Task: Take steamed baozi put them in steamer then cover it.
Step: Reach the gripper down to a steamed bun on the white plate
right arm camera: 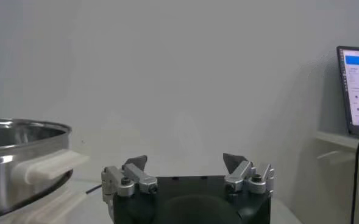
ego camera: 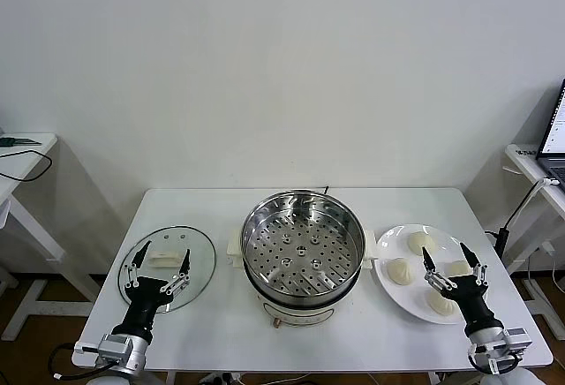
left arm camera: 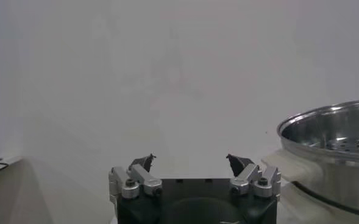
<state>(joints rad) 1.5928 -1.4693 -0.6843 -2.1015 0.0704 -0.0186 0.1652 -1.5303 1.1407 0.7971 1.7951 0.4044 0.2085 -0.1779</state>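
The steamer [ego camera: 303, 198] stands uncovered mid-table, its perforated tray bare; its steel wall also shows in the left wrist view [left arm camera: 334, 131] and the right wrist view [right arm camera: 17, 140]. Several steamed baozi [ego camera: 419, 242] lie on a white plate to its right. The glass cover [ego camera: 201, 266] lies flat on the table to its left, its cream handle [ego camera: 168, 255] up. My left gripper [ego camera: 166, 252] [left arm camera: 190, 158] hovers open over the cover's near side. Over the plate's near part, between the buns, my right gripper [ego camera: 445, 252] [right arm camera: 184, 159] hangs open and empty.
The white plate [ego camera: 399, 300] reaches close to the table's right edge. A side table with a laptop [ego camera: 554, 133] [right arm camera: 357, 91] stands at the right, another side table [ego camera: 22, 151] with a cable at the left. Bare tabletop lies behind the steamer.
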